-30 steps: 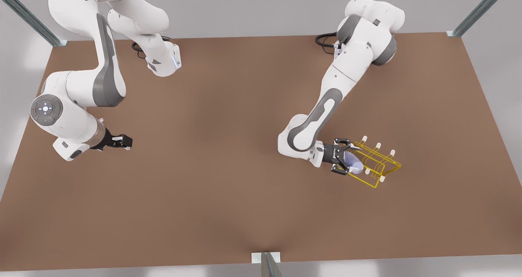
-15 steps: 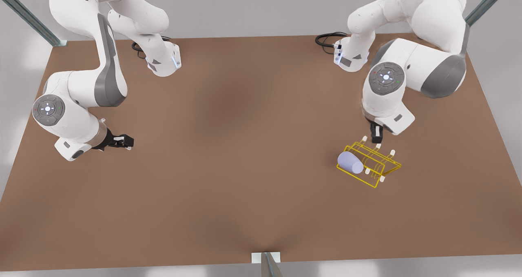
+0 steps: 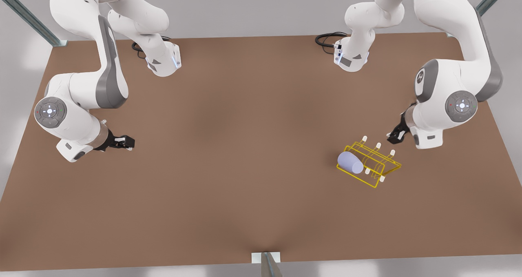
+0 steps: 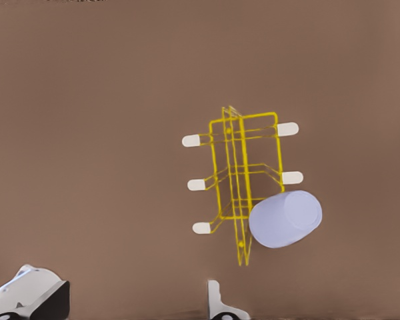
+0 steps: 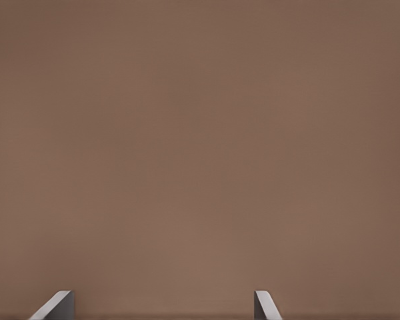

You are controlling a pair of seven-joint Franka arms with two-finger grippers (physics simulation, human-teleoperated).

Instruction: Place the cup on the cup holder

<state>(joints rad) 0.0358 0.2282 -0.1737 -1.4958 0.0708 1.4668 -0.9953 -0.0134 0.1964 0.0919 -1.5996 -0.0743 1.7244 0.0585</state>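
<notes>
Brown table (image 3: 244, 179) — grey metal posts (image 3: 30, 20) at its corners, black cables (image 3: 324, 38) at the rear

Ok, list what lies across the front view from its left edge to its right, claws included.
Right claw → cup → cup holder → left claw, on the brown table.

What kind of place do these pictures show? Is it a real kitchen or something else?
Probably a simulated robot test bench, not a kitchen: a bare brown table framed by metal posts, two white arms bolted to it, and a cup on a cup holder.
</notes>
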